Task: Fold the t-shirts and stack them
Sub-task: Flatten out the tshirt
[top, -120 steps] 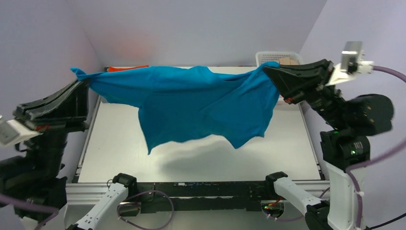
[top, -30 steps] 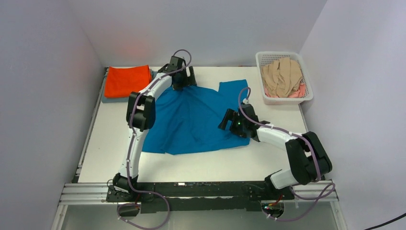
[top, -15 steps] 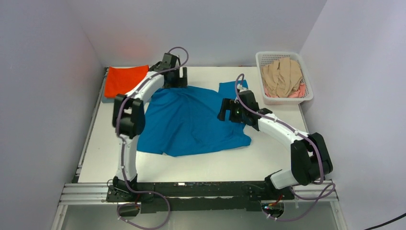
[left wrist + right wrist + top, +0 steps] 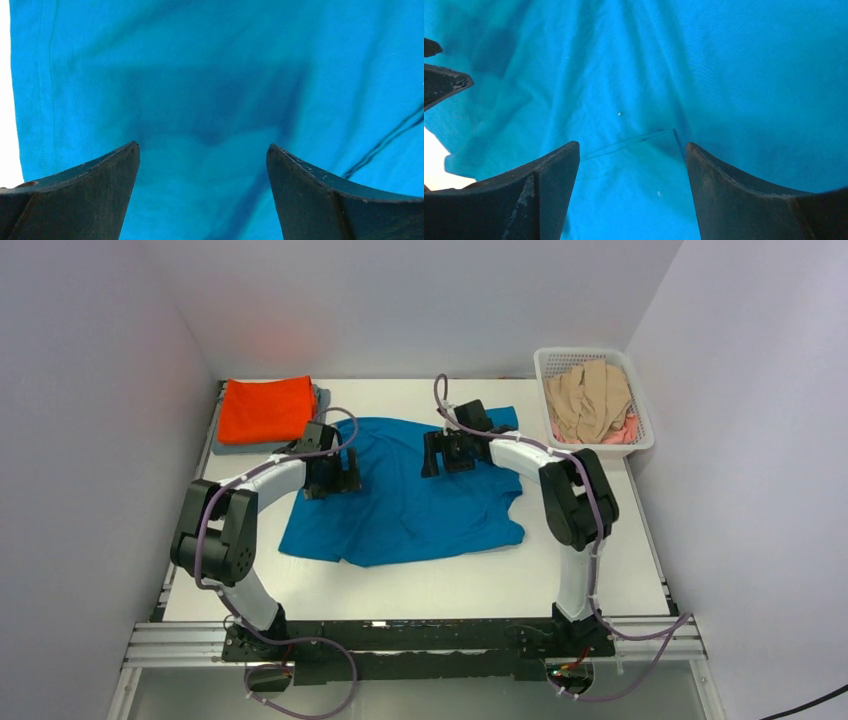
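Observation:
A teal-blue t-shirt [image 4: 405, 505] lies spread and wrinkled on the white table, filling the left wrist view [image 4: 215, 75] and the right wrist view [image 4: 704, 75]. My left gripper [image 4: 348, 472] hovers low over its left part, open, with nothing between its fingers [image 4: 202, 150]. Facing it from the right, my right gripper [image 4: 432, 453] is over the shirt's upper middle, also open and empty [image 4: 632, 147]. A bright orange folded t-shirt [image 4: 267, 408] lies on a grey one [image 4: 322, 397] at the back left. Beige t-shirts [image 4: 590, 395] and a pink one [image 4: 622, 430] are in the basket.
The white lattice basket [image 4: 596, 448] stands at the back right corner. Bare table [image 4: 420, 580] shows in front of the blue shirt. The left gripper's fingertips [image 4: 446, 80] show at the left edge of the right wrist view. Walls close in the back and sides.
The left gripper came from the shirt's far edge toward the near left. The right gripper swung from the right side up to the shirt's upper middle. The shirt shifted slightly.

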